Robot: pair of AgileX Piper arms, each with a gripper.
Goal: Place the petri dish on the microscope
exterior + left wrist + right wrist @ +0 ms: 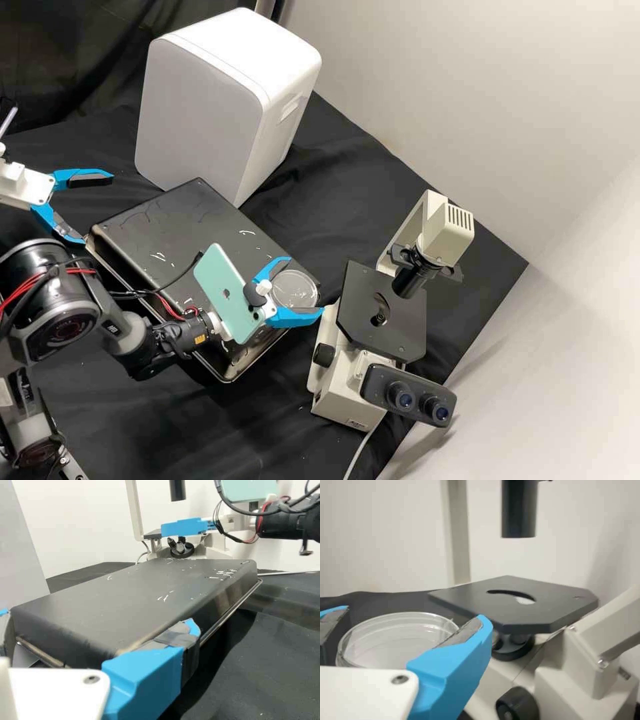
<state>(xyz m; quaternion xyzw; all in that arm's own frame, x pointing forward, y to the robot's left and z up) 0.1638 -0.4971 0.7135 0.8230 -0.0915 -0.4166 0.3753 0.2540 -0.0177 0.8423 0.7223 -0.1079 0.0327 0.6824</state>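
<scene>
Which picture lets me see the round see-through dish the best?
The right wrist view: the petri dish sits large and close between the right tool's blue fingers. The high view shows it small above the black box, partly behind a finger. In the left wrist view it is too far to make out.

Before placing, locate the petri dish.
High view, centre: the petri dish is above the black box, corner nearest the microscope, held by the right gripper.
</scene>
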